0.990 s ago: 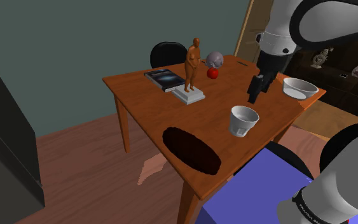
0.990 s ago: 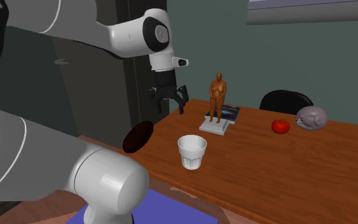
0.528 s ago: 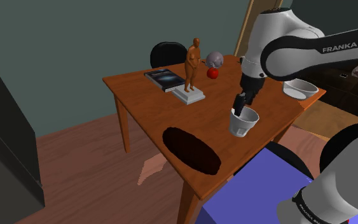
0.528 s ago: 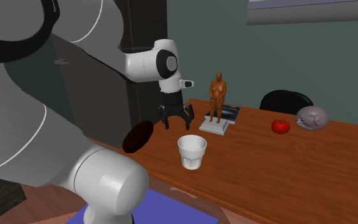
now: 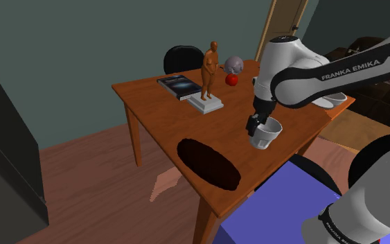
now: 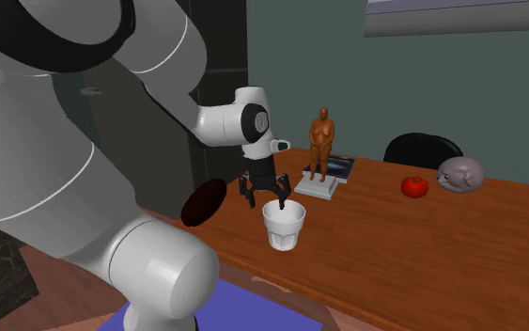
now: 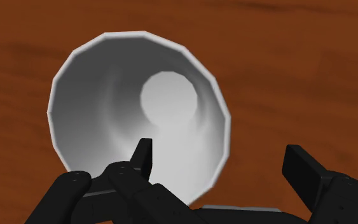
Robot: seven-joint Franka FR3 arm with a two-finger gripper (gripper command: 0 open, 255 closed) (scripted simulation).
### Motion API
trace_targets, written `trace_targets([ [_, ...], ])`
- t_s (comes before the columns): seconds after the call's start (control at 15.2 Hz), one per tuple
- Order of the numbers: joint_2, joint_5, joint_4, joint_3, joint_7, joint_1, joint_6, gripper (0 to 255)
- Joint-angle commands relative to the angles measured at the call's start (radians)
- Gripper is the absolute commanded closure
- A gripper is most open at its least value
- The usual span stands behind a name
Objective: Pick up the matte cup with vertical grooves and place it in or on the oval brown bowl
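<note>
A white cup with faint vertical facets point(image 5: 268, 134) point(image 6: 284, 227) stands upright near the table's front edge. From above, in the wrist view, the cup point(image 7: 107, 102) shows its hollow inside. My black gripper point(image 5: 256, 128) point(image 6: 265, 198) point(image 7: 225, 164) is open and low over the cup's rim. One finger point(image 7: 144, 156) hangs over the cup's inside, the other point(image 7: 303, 168) outside its wall, and neither clasps it. The dark brown oval bowl point(image 5: 208, 163) point(image 6: 204, 202) lies flat on the table, a short way from the cup towards the shoulder view's left.
On the wooden table point(image 5: 165, 118) stand a brown figurine on a white base point(image 5: 209, 75) point(image 6: 321, 146), a book point(image 5: 179, 86), a red tomato point(image 5: 232, 80) point(image 6: 414, 186) and a grey lump point(image 5: 234, 65) point(image 6: 460, 174). A white bowl point(image 5: 335, 101) sits behind the arm. A dark chair point(image 6: 422, 150) stands beyond.
The arm has swung down and towards the shoulder view's left, from beside the white bowl to the cup. The gripper stayed open and now straddles the cup's rim.
</note>
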Motion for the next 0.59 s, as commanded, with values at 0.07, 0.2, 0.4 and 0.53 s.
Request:
trace_targets([
  [0.07,0.024,-0.009,-0.020,-0.003,0.004,-0.006,0.045,0],
  [0.2,0.024,-0.009,-0.020,-0.003,0.004,-0.006,0.045,0],
  [0.4,0.024,-0.009,-0.020,-0.003,0.004,-0.006,0.045,0],
  [0.53,0.024,-0.009,-0.020,-0.003,0.004,-0.006,0.045,0],
])
